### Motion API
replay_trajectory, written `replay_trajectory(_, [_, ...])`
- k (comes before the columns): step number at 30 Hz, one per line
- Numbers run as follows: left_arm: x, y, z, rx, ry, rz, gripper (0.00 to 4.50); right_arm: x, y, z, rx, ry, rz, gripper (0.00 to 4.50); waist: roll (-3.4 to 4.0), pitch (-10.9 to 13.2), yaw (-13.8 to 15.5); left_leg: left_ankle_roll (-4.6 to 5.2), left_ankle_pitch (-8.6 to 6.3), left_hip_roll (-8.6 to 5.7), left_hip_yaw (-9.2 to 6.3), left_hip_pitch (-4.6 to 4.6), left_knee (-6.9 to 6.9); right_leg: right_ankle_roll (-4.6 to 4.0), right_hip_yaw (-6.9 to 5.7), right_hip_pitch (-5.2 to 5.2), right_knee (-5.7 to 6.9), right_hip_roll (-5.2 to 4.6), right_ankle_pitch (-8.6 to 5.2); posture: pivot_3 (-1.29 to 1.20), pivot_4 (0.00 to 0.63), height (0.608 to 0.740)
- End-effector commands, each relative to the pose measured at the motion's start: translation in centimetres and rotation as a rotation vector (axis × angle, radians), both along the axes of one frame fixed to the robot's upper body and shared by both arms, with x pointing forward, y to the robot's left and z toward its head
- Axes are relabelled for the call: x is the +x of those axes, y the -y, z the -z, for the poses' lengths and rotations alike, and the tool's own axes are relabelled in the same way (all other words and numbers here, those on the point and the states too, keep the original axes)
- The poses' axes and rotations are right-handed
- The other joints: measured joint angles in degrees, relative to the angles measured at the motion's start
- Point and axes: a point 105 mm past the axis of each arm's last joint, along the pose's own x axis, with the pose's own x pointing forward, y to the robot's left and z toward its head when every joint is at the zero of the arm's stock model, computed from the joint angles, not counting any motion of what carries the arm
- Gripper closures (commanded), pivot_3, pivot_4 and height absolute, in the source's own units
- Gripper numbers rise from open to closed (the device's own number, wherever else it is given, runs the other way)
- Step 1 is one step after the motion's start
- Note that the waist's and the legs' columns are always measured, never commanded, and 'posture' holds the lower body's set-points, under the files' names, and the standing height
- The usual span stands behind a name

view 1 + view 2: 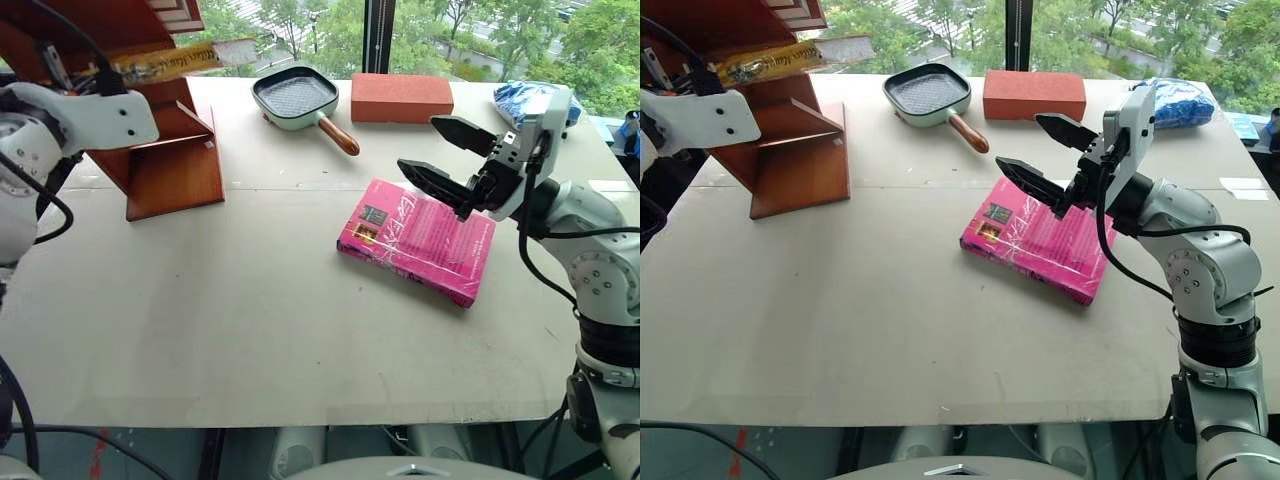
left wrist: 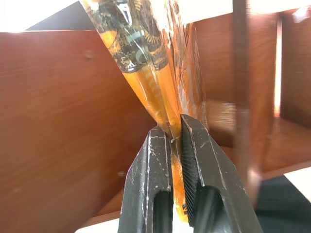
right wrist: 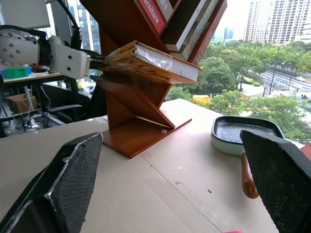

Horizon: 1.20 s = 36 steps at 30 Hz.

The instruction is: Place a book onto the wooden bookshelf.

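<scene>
Left eye view | pale table (image 1: 250, 330), windows behind | left hand (image 2: 176, 141) pinching book (image 3: 150, 60) | right hand (image 1: 440, 152) spread

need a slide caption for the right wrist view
Left end effector holds the book at the wooden bookshelf, seen between the open right fingers.

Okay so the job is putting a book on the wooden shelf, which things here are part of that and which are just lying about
Part of the job:
- the yellow-orange book, pinched in the shut left gripper
- the wooden bookshelf that it is being laid on

Just lying about:
- the pink book, flat on the table under the open right gripper
- the square grill pan
- the red brick
- the blue bag
</scene>
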Motion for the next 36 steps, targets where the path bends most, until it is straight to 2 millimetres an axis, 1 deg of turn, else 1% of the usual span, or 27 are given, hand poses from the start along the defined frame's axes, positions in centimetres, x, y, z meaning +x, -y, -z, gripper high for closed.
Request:
replay_trajectory(1, [-0.7,-0.9,-1.8,-0.022,0.055,-0.06,4.47,-0.7,0.1,-0.9,0.016,0.051,0.008,0.0,0.0,0.0,0.0,0.0,0.0,0.0,0.01,0.0,0.0,0.0,0.02,-0.03,0.06,0.01,0.0,0.0,0.15,0.74])
replay_trajectory(4, [-0.9,-1.7,-1.4,-0.018,0.032,-0.11,4.47,-0.6,0.2,-0.8,0.018,0.048,0.015,0.0,0.0,0.0,-0.2,0.0,0.0,0.0,0.02,0.06,0.01,-0.01,0.06,-0.06,0.18,0.02,0.0,0.0,0.15,0.74])
replay_trajectory(7, [-1.4,-2.4,-1.4,0.005,0.026,-0.153,4.47,-0.7,0.2,-0.7,0.018,0.045,0.014,0.0,0.0,0.0,-0.6,0.01,0.0,0.0,0.02,0.1,0.02,-0.01,0.09,-0.06,0.25,0.04,-0.01,0.0,0.15,0.74])
replay_trajectory(16, [-2.4,-3.9,-1.1,0.036,-0.008,-0.235,4.47,-0.9,-0.1,-1.0,0.035,0.058,-0.003,0.0,-0.01,0.0,-1.4,0.01,0.01,0.01,0.05,0.11,0.03,-0.01,0.15,-0.11,0.29,0.03,0.0,0.0,0.15,0.74])
replay_trajectory(18, [-2.7,-4.1,-1.0,0.039,-0.022,-0.249,3.69,-1.1,-0.3,-1.1,0.042,0.057,-0.018,0.0,-0.01,0.0,-1.5,0.01,0.0,0.02,0.08,0.11,0.03,-0.01,0.18,-0.14,0.3,0.04,0.0,0.0,0.15,0.74])
replay_trajectory(19, [-2.8,-4.2,-1.0,0.042,-0.022,-0.252,3.05,-1.2,-0.3,-1.2,0.044,0.057,-0.023,0.0,0.0,0.0,-1.6,0.01,0.0,0.02,0.1,0.11,0.03,-0.01,0.2,-0.15,0.31,0.05,0.0,0.0,0.15,0.74])
replay_trajectory(21, [-2.9,-4.2,-1.2,0.048,-0.016,-0.254,2.43,-1.3,-0.4,-1.3,0.051,0.056,-0.032,0.0,-0.01,0.0,-1.5,0.01,0.0,0.04,0.11,0.11,0.03,-0.01,0.21,-0.16,0.31,0.07,0.0,0.0,0.15,0.74])
replay_trajectory(23, [-3.0,-4.1,-1.4,0.048,-0.013,-0.257,1.52,-1.3,-0.4,-1.3,0.051,0.055,-0.034,0.0,-0.01,0.0,-1.4,0.01,0.01,0.04,0.1,0.1,0.03,-0.01,0.2,-0.16,0.3,0.07,0.0,0.0,0.15,0.74])
replay_trajectory(24, [-3.1,-4.1,-1.4,0.045,-0.011,-0.257,0.95,-1.3,-0.4,-1.3,0.051,0.054,-0.034,0.0,-0.01,0.0,-1.4,0.01,0.0,0.04,0.11,0.08,0.03,-0.01,0.21,-0.16,0.3,0.06,0.0,0.0,0.15,0.74])
replay_trajectory(25, [-3.1,-4.1,-1.5,0.042,-0.008,-0.257,0.65,-1.3,-0.4,-1.2,0.051,0.054,-0.034,0.0,-0.01,0.0,-1.4,0.01,0.0,0.04,0.12,0.08,0.03,-0.01,0.21,-0.16,0.29,0.06,0.0,0.0,0.15,0.74])
replay_trajectory(26, [-3.2,-4.0,-1.6,0.04,-0.004,-0.256,0.1,-1.3,-0.4,-1.2,0.051,0.053,-0.034,0.0,-0.01,0.0,-1.4,0.01,0.0,0.04,0.13,0.08,0.03,-0.01,0.22,-0.16,0.28,0.06,0.0,0.0,0.15,0.74])
replay_trajectory(27, [-3.2,-3.8,-1.8,0.036,0.014,-0.246,0.04,-1.2,-0.4,-1.2,0.051,0.053,-0.033,0.0,-0.01,0.0,-1.4,0.01,0.0,0.04,0.14,0.08,0.03,-0.01,0.22,-0.16,0.28,0.06,0.0,0.0,0.15,0.74])
replay_trajectory(30, [-3.6,-3.1,-2.6,0.004,0.063,-0.216,0.04,-1.1,-0.4,-1.1,0.051,0.052,-0.034,0.0,-0.01,0.0,-1.4,0.01,0.0,0.04,0.14,0.08,0.03,-0.01,0.22,-0.16,0.29,0.06,0.0,0.0,0.15,0.74])
replay_trajectory(34, [-4.6,-2.3,-3.7,-0.014,0.128,-0.193,0.04,-1.0,-0.4,-0.9,0.053,0.049,-0.037,0.0,-0.02,0.0,-1.4,0.01,0.0,0.04,0.14,0.07,0.03,-0.01,0.23,-0.16,0.28,0.06,0.0,0.0,0.15,0.74])
replay_trajectory(35, [-4.8,-2.0,-3.9,-0.043,0.145,-0.177,0.04,-1.0,-0.4,-0.9,0.053,0.048,-0.038,0.0,-0.02,0.0,-1.4,0.01,0.0,0.04,0.15,0.08,0.03,-0.01,0.24,-0.16,0.29,0.06,0.0,0.0,0.15,0.74])
replay_trajectory(36, [-4.8,-1.3,-3.7,-0.156,0.169,-0.124,0.04,-1.0,-0.3,-0.7,0.051,0.045,-0.036,0.0,0.0,0.0,-1.4,0.01,0.0,0.04,0.15,0.09,0.03,-0.01,0.24,-0.16,0.29,0.06,0.0,0.0,0.15,0.74])
